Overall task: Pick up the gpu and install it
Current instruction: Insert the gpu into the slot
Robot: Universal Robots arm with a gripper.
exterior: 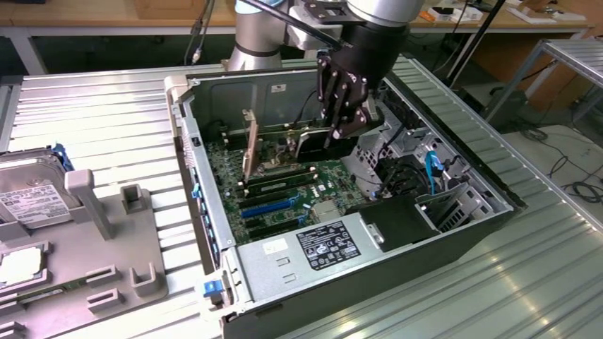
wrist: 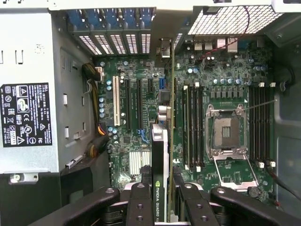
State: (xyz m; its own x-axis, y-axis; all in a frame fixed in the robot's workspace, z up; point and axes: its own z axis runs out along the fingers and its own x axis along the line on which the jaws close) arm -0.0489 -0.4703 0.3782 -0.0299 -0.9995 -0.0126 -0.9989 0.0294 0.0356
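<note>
Ribbed metal counter [exterior: 104,113] carries an open computer case [exterior: 240,92] lying on its side, interior facing up. A hard drive [exterior: 28,194] sits on a grey fixture well apart from the case, outside its rear wall. Inside the case, the motherboard [wrist: 225,70] covers the floor. The power supply [exterior: 311,247] fills one corner along the rear wall, and the empty processor socket [wrist: 225,132] lies toward the opposite side. The gpu [wrist: 159,174] is inside the case, near its middle, standing on edge above the motherboard and seen edge-on from the wrist. Its long axis runs straight from the pincer [wrist: 162,207] toward the vented slot openings [wrist: 117,42] in the case's rear wall, parallel to the long expansion slots [wrist: 128,101]. It lies between those slots and the memory sticks [wrist: 192,122]. Pincer is partly closed, with black fingers [wrist: 139,207] pressing on both faces of the card at the end farthest from the case's rear wall, so the card is gripped. Bracket end appears to sit close to the rear wall. Whether the card's lower edge touches a slot, I cannot tell. Judgement: seating turns on keeping that long axis parallel to the slot line.
</note>
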